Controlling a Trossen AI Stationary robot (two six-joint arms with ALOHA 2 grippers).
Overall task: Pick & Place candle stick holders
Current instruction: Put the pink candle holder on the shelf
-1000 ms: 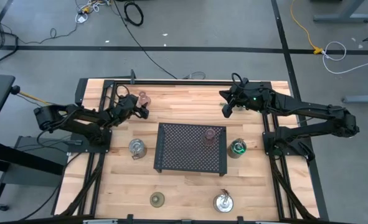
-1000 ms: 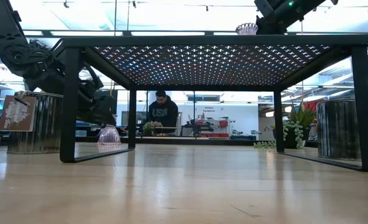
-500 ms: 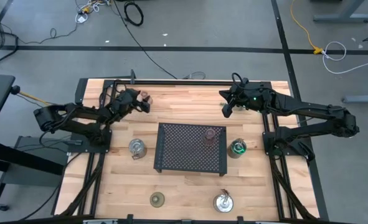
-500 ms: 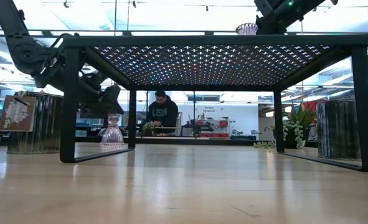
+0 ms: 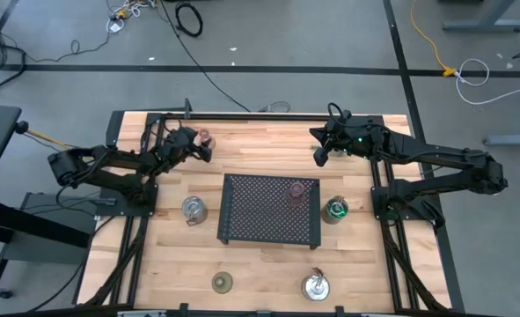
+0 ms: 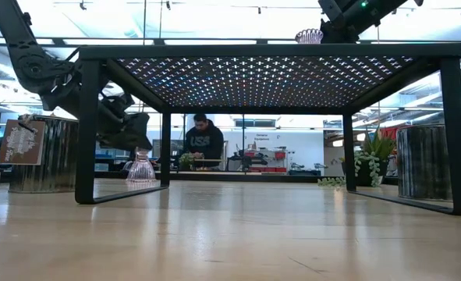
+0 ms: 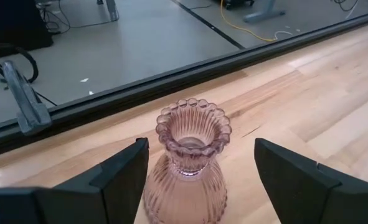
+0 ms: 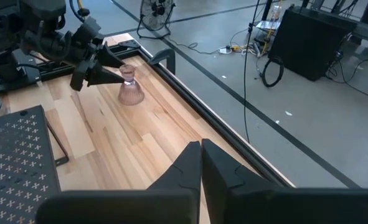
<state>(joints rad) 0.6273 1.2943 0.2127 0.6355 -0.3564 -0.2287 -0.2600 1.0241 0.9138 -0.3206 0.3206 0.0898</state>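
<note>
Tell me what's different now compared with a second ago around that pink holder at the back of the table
The left end effector moved only slightly, with its fingers open on either side of the pink holder, not gripping it. A second ago that holder was already standing upright; now it still stands in about the same place. The right end effector stayed shut over the far edge, and the tray did not move.

Tray (image 5: 269, 211) sits mid-counter (image 5: 260, 145), one holder (image 5: 296, 191) on its right part. Another holder (image 5: 205, 138) stands upright behind it, far-left, between the left claw (image 5: 203, 151) fingers; plant (image 5: 335, 210) right of tray.
</note>
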